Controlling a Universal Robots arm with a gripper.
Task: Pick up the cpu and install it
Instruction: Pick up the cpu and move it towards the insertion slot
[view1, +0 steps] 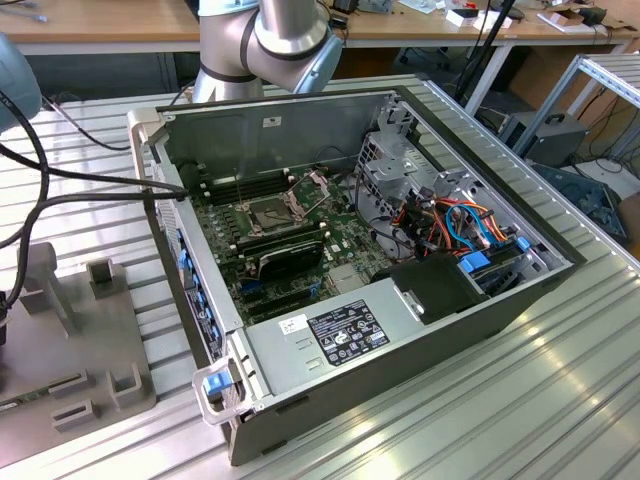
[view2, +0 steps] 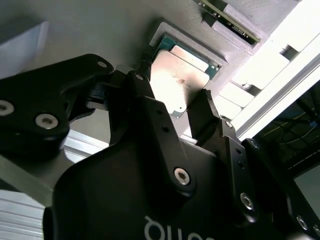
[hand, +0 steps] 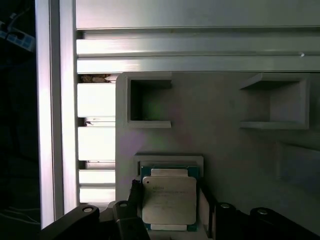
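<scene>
In both wrist views the cpu (hand: 169, 200) (view2: 182, 75) lies silvery face up in a shallow square recess of a grey holder plate (hand: 225, 140). My gripper (hand: 170, 202) (view2: 175, 87) straddles it, with one black finger (view2: 142, 87) against one edge of the chip and the other against the opposite edge. The jaws look shut on the chip, which still rests in the recess. In the exterior view the dark square socket (view1: 270, 212) sits on the motherboard inside the open computer case (view1: 480, 300).
The grey holder plate (view1: 70, 360) with raised blocks lies on the ribbed aluminium table (view1: 500, 400) at the exterior view's left. The arm's base (view1: 270, 35) stands behind the case. Black cables (view1: 60, 190) run from the left toward the case. Two open pockets (hand: 150, 102) lie beyond the chip.
</scene>
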